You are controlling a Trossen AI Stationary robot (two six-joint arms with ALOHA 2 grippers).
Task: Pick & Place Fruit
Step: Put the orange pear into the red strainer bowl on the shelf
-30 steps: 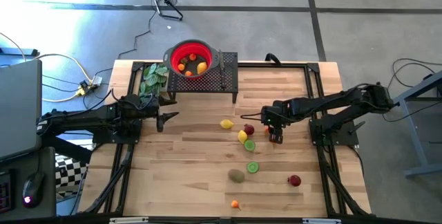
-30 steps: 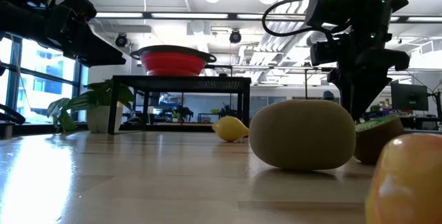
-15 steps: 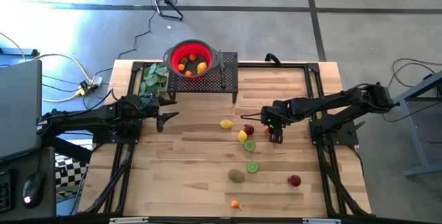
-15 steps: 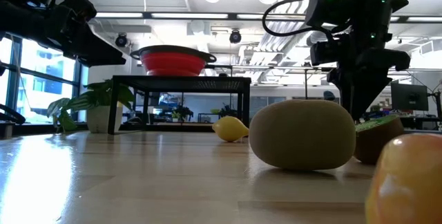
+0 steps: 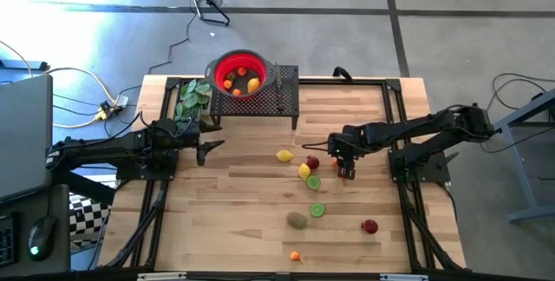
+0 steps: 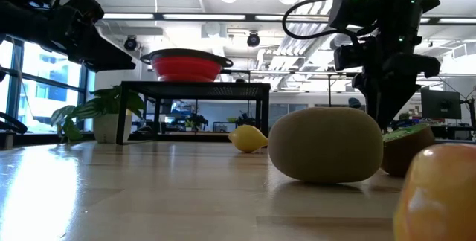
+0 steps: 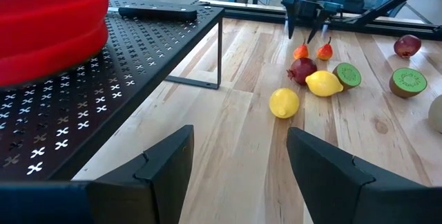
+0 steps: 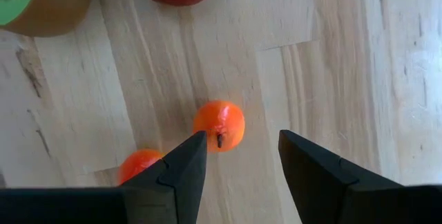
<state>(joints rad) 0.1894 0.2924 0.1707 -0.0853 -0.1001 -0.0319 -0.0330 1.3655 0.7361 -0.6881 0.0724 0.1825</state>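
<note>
- Red bowl [image 5: 239, 75] sits on a black rack [image 5: 279, 90] at the table's far edge, with some fruit inside; more fruit [image 5: 304, 171] lies scattered mid-table. Right gripper [image 5: 346, 173] points down beside it; left gripper [image 5: 208, 148] waits near the rack.
- Low down, a kiwi [image 6: 326, 144] fills the foreground.
- Left wrist: fingers [image 7: 166, 165] spread, holding nothing.
- Right wrist: fingers [image 8: 185, 165] apart over two small orange pieces [image 8: 218, 125], nothing pinched.

High: straight down, far, whole surface [image 5: 234, 203].
Low: surface-level, near.
Wrists: left forward, right down, close.
Shared: kiwi [image 5: 284, 155].
</note>
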